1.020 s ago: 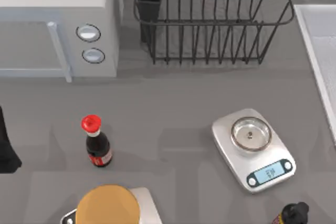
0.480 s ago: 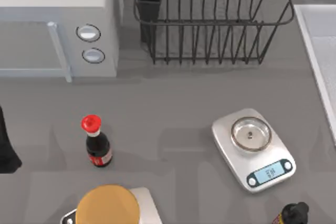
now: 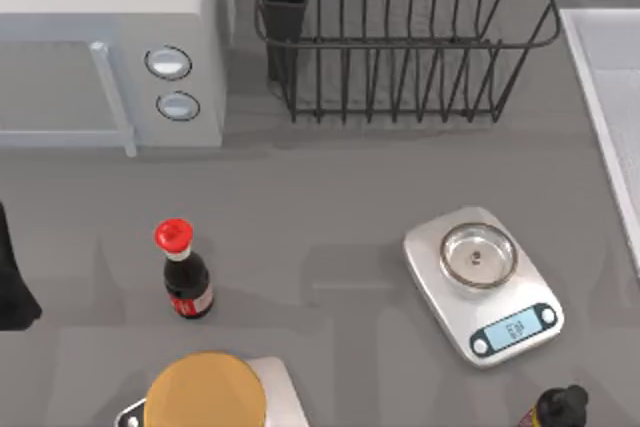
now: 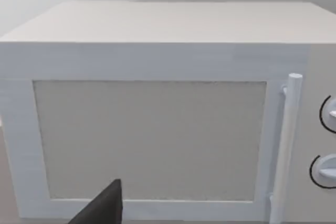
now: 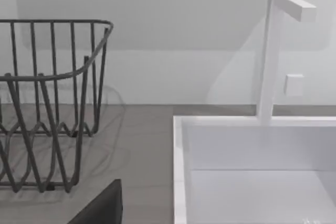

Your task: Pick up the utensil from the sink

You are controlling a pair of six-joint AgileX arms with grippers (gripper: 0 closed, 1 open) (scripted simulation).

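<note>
From above, the sink (image 3: 610, 77) lay at the bench's far right, nearer my right arm. The right wrist view faced its rim (image 5: 179, 171) (utensil unseen; gripper state I could not tell).

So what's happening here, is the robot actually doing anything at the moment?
Not much yet. Nothing is being held. The left arm sits at the table's left edge, facing the microwave. The right wrist camera looks toward the sink and its faucet, beside the black dish rack. A kitchen scale and a red-capped bottle stand untouched on the table.
</note>
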